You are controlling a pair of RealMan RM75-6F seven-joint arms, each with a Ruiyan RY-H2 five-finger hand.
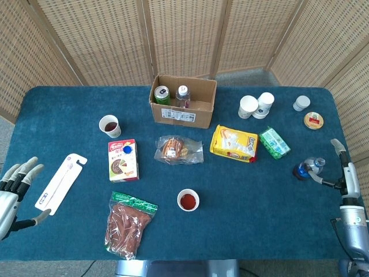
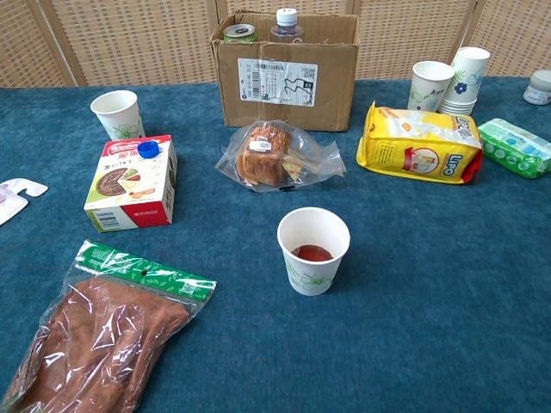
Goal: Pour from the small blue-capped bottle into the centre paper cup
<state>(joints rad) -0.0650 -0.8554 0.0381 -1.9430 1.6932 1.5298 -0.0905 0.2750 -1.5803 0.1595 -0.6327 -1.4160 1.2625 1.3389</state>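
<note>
Blue cloth table [image 1: 271, 196]: our right hand [image 1: 344, 173], fingers apart, sits beside the small blue-capped bottle [image 1: 307, 168]; yellow "Lipo" bag [image 2: 424, 144] lies behind the centre paper cup [image 2: 313, 249]; our left hand [image 1: 14, 190] is spread.

Dark blue table cloth [image 1: 277, 190] is looking matt and napped, like short carpet pile. Brown corrugated cardboard box [image 2: 285, 76] is showing a dull, raw paper finish. White paper cup in the centre [image 2: 313, 250] is looking smooth and matt, dark red liquid inside glinting a little. Clear plastic bread bag [image 2: 277, 156] and clear bag of brown cloth are both catching glossy highlights. Yellow snack bag [image 2: 420, 144] is shining like foil film. Small clear plastic bottle with blue cap [image 1: 306, 168] is looking glossy. Woven tan screen panels [image 1: 184, 34] are reading rough, wood-framed.
</note>
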